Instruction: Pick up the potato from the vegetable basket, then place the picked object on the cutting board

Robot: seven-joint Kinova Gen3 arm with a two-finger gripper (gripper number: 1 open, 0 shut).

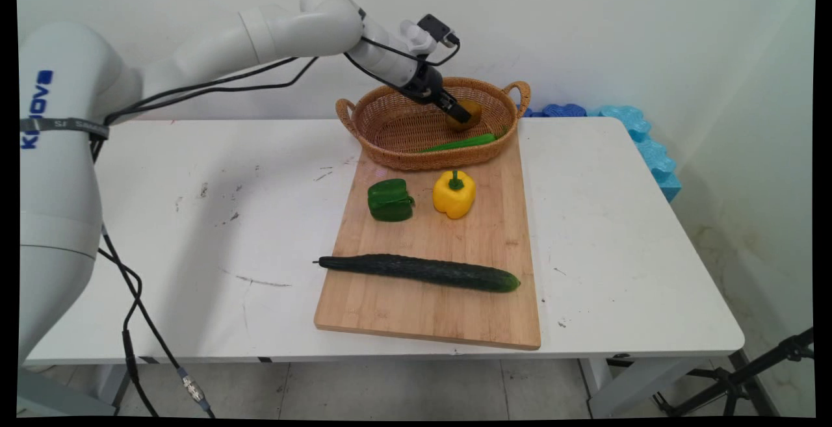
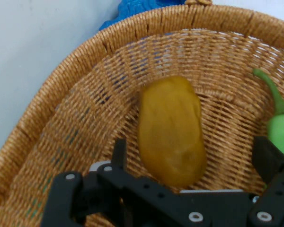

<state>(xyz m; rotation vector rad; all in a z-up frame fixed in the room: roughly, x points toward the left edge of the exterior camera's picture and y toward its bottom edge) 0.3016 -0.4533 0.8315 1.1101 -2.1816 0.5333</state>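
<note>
White table [image 1: 195, 232] before a pale wall; blue foam blocks [image 1: 640, 134] lie along its far right edge. A wooden cutting board [image 1: 435, 310] rests on the table, carrying a green bell pepper [image 1: 390, 200], a yellow bell pepper [image 1: 454, 194] just beside it, and a long dark cucumber [image 1: 422, 271] lying crosswise nearer the camera. At the board's far end stands an oval wicker basket [image 1: 370, 121] with two handles; inside it lie a brownish-yellow potato-like vegetable [image 2: 171, 130] and a slender green pepper [image 1: 458, 143], near each other but apart. The arm reaches in from the left, its gripper [image 1: 463, 114] lowered inside the basket at the brownish vegetable; in the hand view the fingers [image 2: 119, 151] stand spread on either side of its near end, the jaws wide open and holding nothing; contact with the vegetable cannot be told from either view.
</note>
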